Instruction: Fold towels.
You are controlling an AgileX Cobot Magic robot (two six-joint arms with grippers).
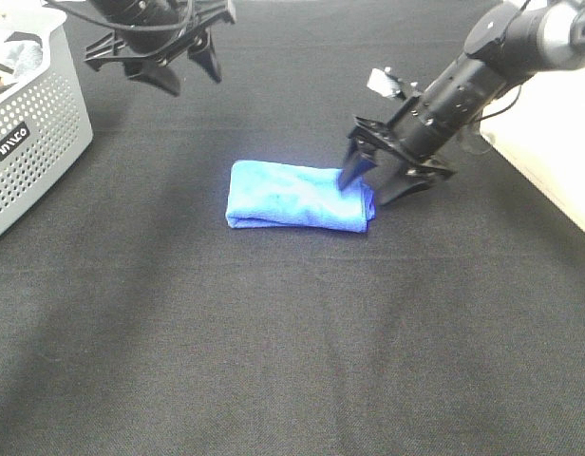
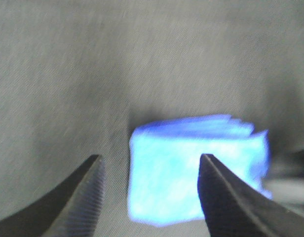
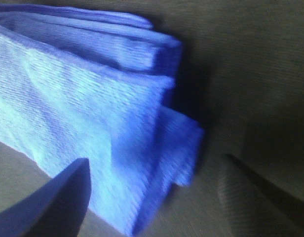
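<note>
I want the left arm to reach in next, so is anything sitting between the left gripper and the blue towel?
Nothing visible does. The left gripper hangs open above bare black cloth, and the folded blue towel has the right gripper at its right end.

Bare black tabletop (image 1: 302,351) open around towel (image 1: 292,195); grey basket (image 1: 36,133) blocks far-left corner — white box at far-right edge, right gripper at towel's right end.

Bright even overhead light; both wrist views blurred, towel (image 2: 196,170) glaring overexposed
</note>
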